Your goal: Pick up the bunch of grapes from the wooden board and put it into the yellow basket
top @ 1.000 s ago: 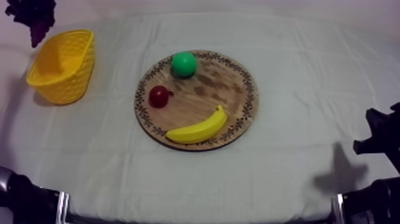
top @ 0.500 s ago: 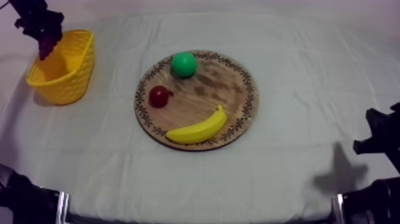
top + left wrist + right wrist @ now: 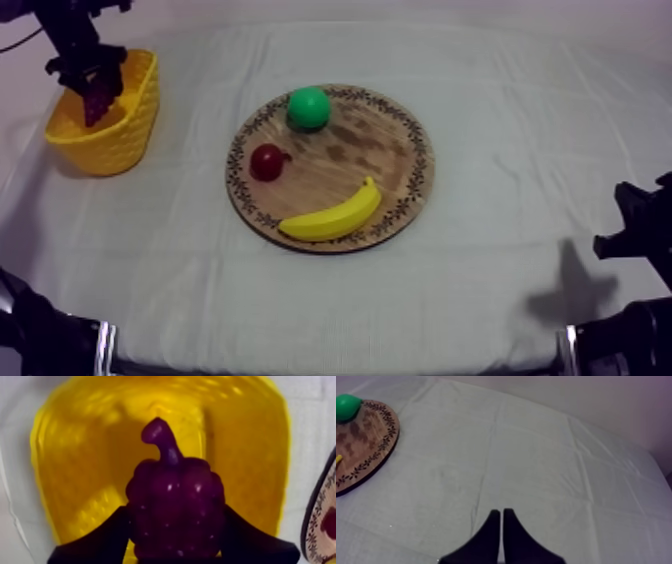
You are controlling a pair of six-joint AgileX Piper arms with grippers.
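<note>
The purple bunch of grapes hangs in the mouth of the yellow basket at the far left, and my left gripper is shut on it. In the left wrist view the grapes sit between the black fingers with the stem pointing up, right above the inside of the basket. The round wooden board lies mid-table. My right gripper is shut on nothing, above the right side of the table, away from the board.
On the board lie a green pear, a small red fruit and a banana. The board's rim lies just beside the basket in the left wrist view. Bare cloth stretches between the board and the right arm.
My left gripper has carried the grapes down and slightly right, from above the basket's far rim into its mouth. The right arm has stayed still.
</note>
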